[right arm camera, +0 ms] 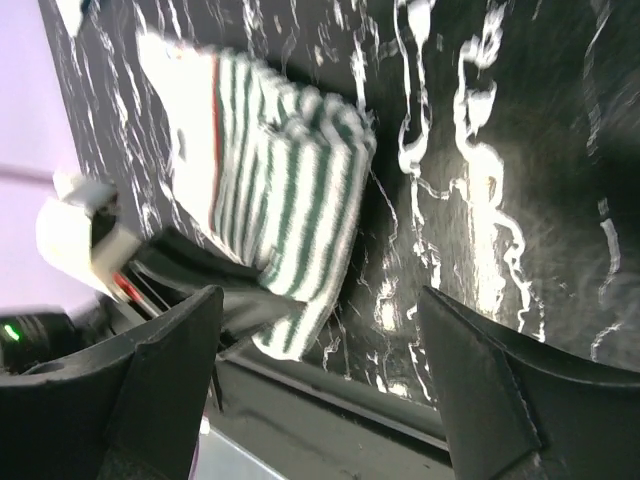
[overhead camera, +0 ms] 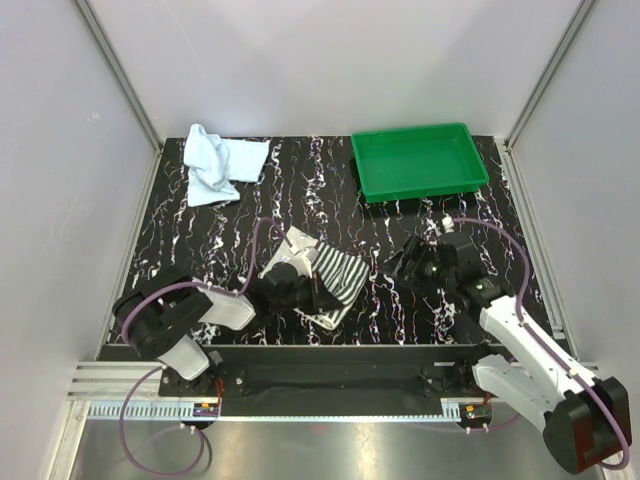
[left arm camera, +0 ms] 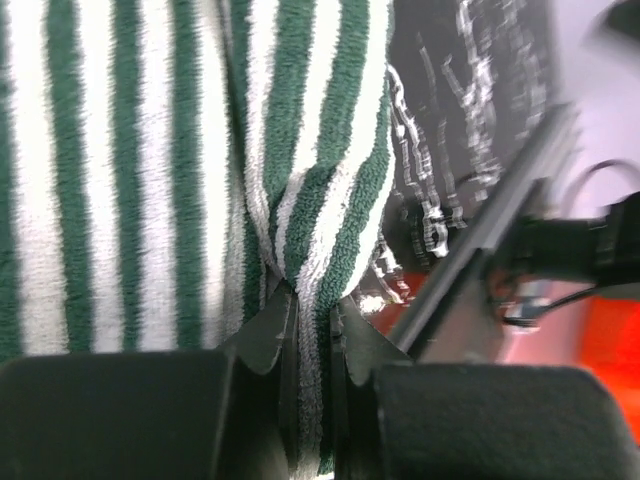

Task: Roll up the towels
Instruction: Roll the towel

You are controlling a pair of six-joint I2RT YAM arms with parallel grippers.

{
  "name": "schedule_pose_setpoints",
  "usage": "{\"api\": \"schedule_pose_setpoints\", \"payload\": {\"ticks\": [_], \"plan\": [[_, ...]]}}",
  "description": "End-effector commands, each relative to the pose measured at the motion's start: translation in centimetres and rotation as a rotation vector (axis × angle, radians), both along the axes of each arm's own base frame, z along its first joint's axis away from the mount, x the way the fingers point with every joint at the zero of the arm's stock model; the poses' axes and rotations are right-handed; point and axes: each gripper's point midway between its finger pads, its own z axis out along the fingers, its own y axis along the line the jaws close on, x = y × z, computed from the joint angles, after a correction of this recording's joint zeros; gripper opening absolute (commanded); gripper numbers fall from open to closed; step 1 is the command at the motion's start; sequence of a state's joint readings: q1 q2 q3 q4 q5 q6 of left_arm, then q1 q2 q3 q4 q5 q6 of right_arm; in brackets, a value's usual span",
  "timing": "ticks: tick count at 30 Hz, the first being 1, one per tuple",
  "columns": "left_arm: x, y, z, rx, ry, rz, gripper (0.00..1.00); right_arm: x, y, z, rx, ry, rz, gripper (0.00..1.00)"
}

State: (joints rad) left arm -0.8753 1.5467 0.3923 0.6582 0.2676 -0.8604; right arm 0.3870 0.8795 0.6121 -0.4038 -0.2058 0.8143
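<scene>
Towels: neither looks rolled yet. Your striped towel [overhead camera: 325, 280] lies bunched, near and left of the green tray [overhead camera: 418, 162]. Your left claw [left arm camera: 312, 320] is clamped on its fold, while your right claw [right arm camera: 320, 300] gapes with nothing in it. The blue towel [overhead camera: 220, 165] lies crumpled, well left of the tray, untouched.

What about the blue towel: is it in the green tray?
No, the blue towel lies crumpled on the table at far left, well apart from the green tray.
</scene>
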Motion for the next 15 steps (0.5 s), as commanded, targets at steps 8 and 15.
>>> {"api": "schedule_pose_setpoints", "payload": {"ticks": [8, 15], "plan": [[0.0, -0.3, 3.4, -0.280, 0.297, 0.009, 0.00, -1.1, 4.3, -3.3, 0.273, -0.024, 0.135, 0.83], [0.6, 0.2, 1.7, -0.273, 0.404, 0.031, 0.00, -0.1, 6.0, -4.0, 0.295, -0.066, 0.175, 0.83]]}}
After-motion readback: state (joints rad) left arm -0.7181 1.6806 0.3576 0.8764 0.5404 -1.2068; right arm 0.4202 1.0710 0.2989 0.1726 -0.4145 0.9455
